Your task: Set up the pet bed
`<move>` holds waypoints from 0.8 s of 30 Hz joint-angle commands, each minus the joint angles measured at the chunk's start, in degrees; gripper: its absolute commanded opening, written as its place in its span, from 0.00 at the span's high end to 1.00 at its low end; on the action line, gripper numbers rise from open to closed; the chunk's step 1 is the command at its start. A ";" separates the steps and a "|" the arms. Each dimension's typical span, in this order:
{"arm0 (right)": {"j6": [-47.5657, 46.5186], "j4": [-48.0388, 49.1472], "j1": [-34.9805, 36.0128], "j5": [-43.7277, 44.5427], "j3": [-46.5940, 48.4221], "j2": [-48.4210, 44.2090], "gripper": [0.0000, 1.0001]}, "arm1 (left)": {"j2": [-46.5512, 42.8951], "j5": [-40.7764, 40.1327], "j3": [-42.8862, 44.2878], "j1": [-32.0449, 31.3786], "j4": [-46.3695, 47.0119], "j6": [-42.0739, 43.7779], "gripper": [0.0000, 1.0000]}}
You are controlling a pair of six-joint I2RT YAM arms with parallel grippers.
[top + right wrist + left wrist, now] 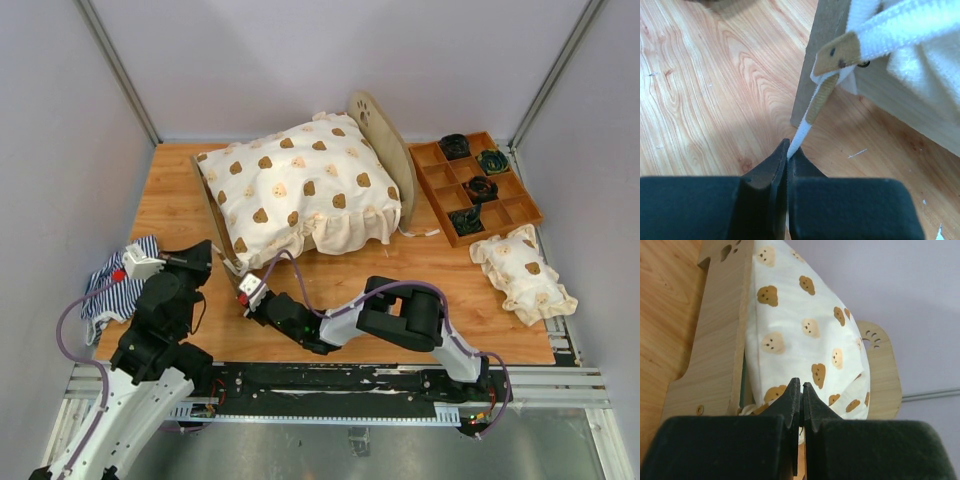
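Note:
The pet bed's plywood frame (383, 140) stands at the table's middle back, its rounded headboard at the far right. A big cream cushion (300, 185) with brown dog faces covers it. My right gripper (240, 272) is at the bed's near-left corner. In the right wrist view it (788, 147) is shut on a white tie cord (807, 120) that hangs from the cushion beside a frame leg (822, 55). My left gripper (205, 257) is shut on a tie cord, just left of the footboard (720, 340). The left wrist view (801, 386) faces the cushion (800, 325).
A brown compartment tray (436, 160) with dark items stands at the back right. A small cream pillow (525, 272) lies at the right. A navy-and-white striped cloth (110, 285) lies at the left edge under my left arm. Grey walls close in both sides.

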 commanded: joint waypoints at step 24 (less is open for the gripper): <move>-4.74 15.88 -1.35 -5.42 -7.09 -3.56 1.00 | 6.34 -10.74 6.44 0.05 18.97 21.49 1.00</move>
